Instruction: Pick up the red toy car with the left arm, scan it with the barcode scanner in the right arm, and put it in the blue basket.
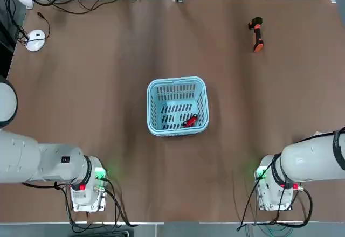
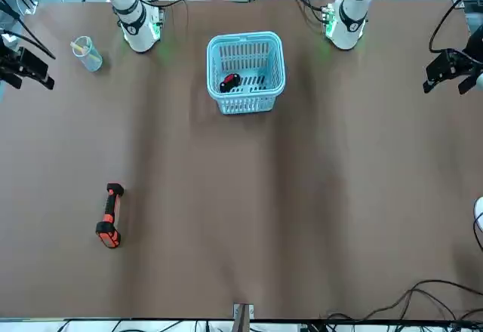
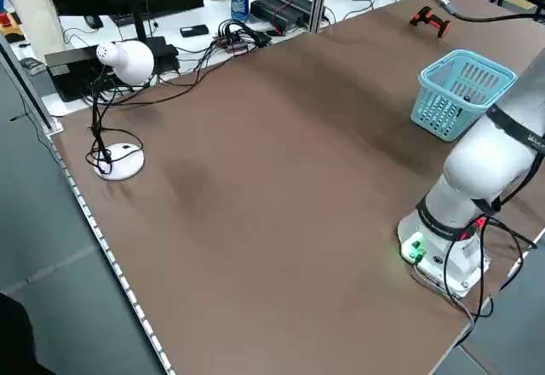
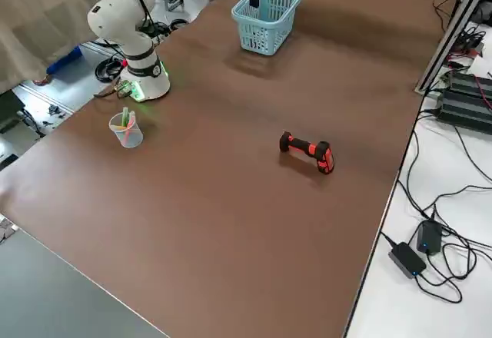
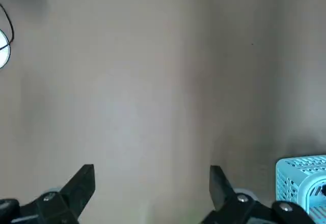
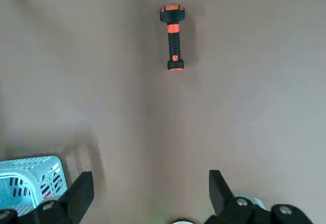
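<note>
Two arms, both pulled back to their own sides of the brown table, and nothing in either grasp. The left gripper hangs over bare tabletop with its fingers spread wide apart, a corner of the blue basket just peeking in at the edge of its wrist view. The right gripper matches it, fingers parted and empty, looking down on open table.

And there's the red toy car, lying inside the blue basket on its slotted floor, tucked toward the near right corner as seen from overhead. The basket sits at the middle of the table, between the two arm bases.

The barcode scanner lies flat on the table at the far right, well apart from the basket and from both grippers, black handle pointing toward the robot. A clear plastic cup with sticks in it stands near the right arm's base.
</note>
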Controlling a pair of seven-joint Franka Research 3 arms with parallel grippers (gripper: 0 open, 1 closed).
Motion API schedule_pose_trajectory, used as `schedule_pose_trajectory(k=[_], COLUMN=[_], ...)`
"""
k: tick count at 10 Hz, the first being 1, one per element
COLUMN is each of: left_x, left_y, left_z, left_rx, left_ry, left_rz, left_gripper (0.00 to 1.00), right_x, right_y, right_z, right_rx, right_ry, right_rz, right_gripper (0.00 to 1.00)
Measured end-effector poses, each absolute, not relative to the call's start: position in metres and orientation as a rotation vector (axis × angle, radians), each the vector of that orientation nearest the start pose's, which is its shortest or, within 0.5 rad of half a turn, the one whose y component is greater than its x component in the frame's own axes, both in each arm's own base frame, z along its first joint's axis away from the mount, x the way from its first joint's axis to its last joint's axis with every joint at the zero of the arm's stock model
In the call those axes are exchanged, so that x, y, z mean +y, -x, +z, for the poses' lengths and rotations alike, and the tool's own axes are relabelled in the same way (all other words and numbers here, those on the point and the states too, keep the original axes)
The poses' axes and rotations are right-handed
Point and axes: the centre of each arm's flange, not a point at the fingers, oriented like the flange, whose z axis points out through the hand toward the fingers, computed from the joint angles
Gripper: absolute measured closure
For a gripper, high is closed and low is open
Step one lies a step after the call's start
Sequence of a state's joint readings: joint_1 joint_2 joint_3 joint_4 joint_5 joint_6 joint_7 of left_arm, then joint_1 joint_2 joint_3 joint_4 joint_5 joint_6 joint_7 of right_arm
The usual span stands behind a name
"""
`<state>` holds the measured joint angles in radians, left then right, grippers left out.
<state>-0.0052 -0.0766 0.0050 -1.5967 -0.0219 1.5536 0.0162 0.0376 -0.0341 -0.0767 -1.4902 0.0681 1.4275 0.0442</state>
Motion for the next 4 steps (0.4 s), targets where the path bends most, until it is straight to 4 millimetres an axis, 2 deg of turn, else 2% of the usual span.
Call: schedule_pose_trajectory(k=[2,4], left_x=[-0.0137,-0.0109], left_y=[-0.5297,-0.5355], left_z=[0.6506,0.6426], left_rx=[-0.011,-0.034], left_ry=[3.152,3.152], left_rz=[-0.048,-0.033], left_gripper=[0.01,0.01], right_x=[-0.0136,-0.0141], right_y=[-0.5292,-0.5286], right_z=[0.6698,0.6733], right_rx=[0.115,0.115], right_ry=[3.071,3.073], right_rz=[0.028,0.013], right_gripper=[0.0,0.0])
